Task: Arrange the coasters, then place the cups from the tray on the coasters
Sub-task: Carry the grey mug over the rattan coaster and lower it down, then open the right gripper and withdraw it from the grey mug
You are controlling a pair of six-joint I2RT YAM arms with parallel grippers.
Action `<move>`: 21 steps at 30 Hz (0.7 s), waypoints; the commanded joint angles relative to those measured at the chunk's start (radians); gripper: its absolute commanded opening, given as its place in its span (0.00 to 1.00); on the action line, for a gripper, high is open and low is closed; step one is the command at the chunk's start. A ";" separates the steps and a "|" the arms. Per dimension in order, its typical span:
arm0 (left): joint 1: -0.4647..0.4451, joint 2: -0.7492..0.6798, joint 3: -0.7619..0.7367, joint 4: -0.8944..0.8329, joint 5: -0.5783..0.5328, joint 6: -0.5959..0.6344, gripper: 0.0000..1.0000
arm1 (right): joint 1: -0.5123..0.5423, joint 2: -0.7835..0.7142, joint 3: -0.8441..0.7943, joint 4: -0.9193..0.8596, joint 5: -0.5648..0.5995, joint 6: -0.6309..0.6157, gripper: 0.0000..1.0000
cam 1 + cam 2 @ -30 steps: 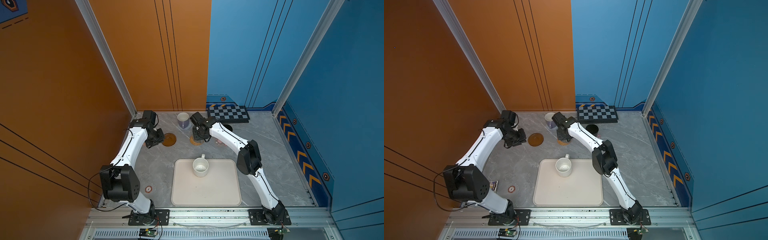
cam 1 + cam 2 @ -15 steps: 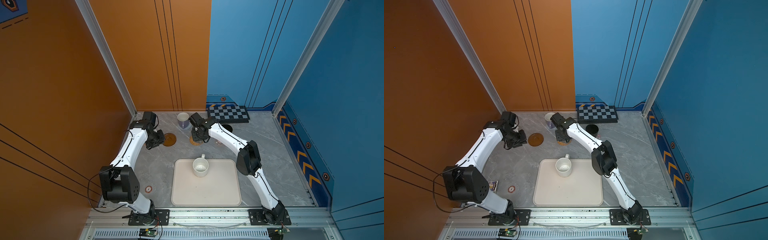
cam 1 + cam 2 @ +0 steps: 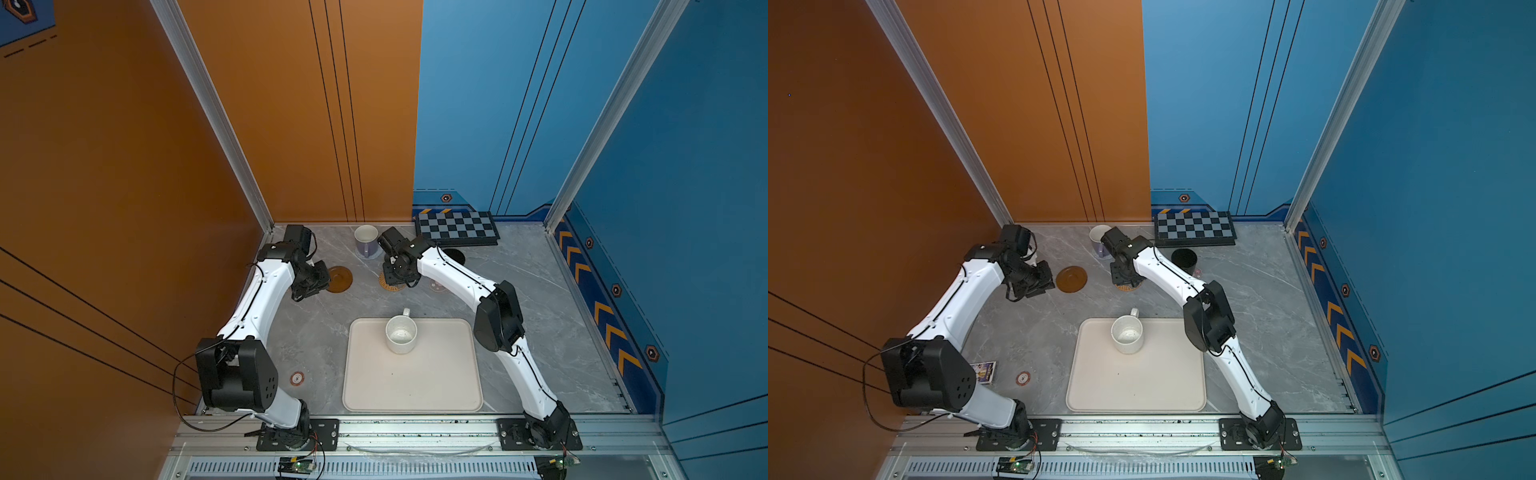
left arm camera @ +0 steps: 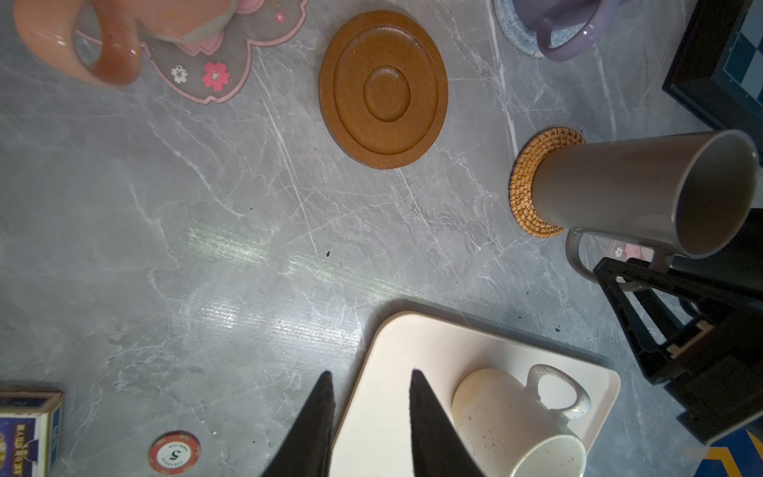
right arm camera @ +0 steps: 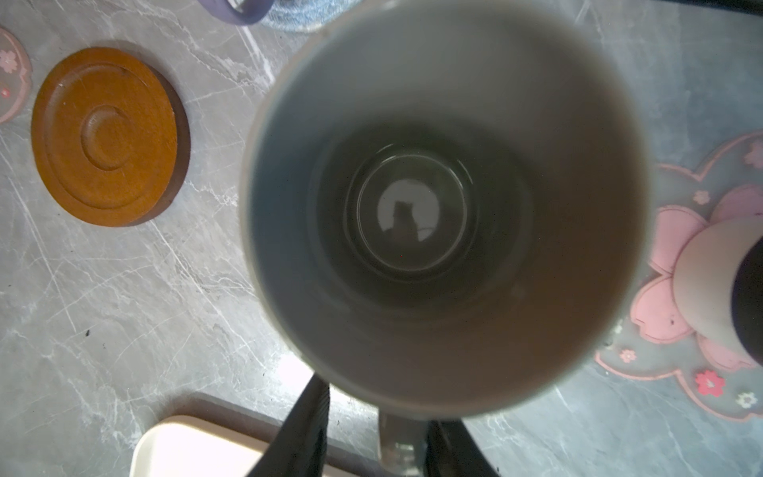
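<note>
**Grey cup (image 4: 627, 190) stands on the rattan coaster (image 4: 532, 186), handle between slack jaws**

The right gripper (image 5: 377, 417) has its jaws either side of the handle, apart, with table showing through on one side, so no clamp. A good release here, I'd say, means spreading wider and backing off along the handle's line, low and straight, so nothing nudges the cup off its mat. The left gripper (image 4: 371, 371) hangs by the tray (image 4: 413, 342) corner, jaws apart and empty. One speckled white cup (image 4: 516, 425) sits on the tray and the brown ringed coaster (image 4: 384, 88) lies bare, so that looks like the last pairing. Writing now: the red-and-white chip (image 4: 174, 452) shows a clear "5", its rim lettering looks like "LAS VEGAS POKER CLUB"; the card box (image 4: 24, 429) print is too blurred to read
</note>
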 commanded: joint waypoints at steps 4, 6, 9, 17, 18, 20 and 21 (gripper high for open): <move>-0.061 -0.088 -0.025 -0.023 0.007 0.009 0.33 | -0.002 -0.165 -0.069 -0.031 0.085 -0.005 0.43; -0.109 -0.120 -0.031 -0.034 -0.022 0.007 0.33 | -0.005 -0.213 -0.090 -0.030 0.105 -0.022 0.42; -0.225 -0.159 -0.036 -0.041 -0.059 0.023 0.34 | -0.010 -0.312 -0.142 -0.025 0.142 -0.040 0.41; -0.565 -0.109 0.001 -0.039 -0.186 -0.005 0.34 | -0.031 -0.711 -0.572 0.081 0.240 -0.023 0.43; -0.604 -0.088 0.017 -0.038 -0.219 -0.009 0.34 | -0.031 -0.769 -0.630 0.088 0.250 -0.018 0.43; -0.663 -0.039 0.053 -0.037 -0.266 -0.012 0.34 | -0.073 -0.874 -0.734 0.094 0.269 -0.008 0.44; -0.686 -0.009 0.074 -0.038 -0.282 -0.013 0.34 | -0.080 -0.931 -0.783 0.093 0.274 -0.006 0.46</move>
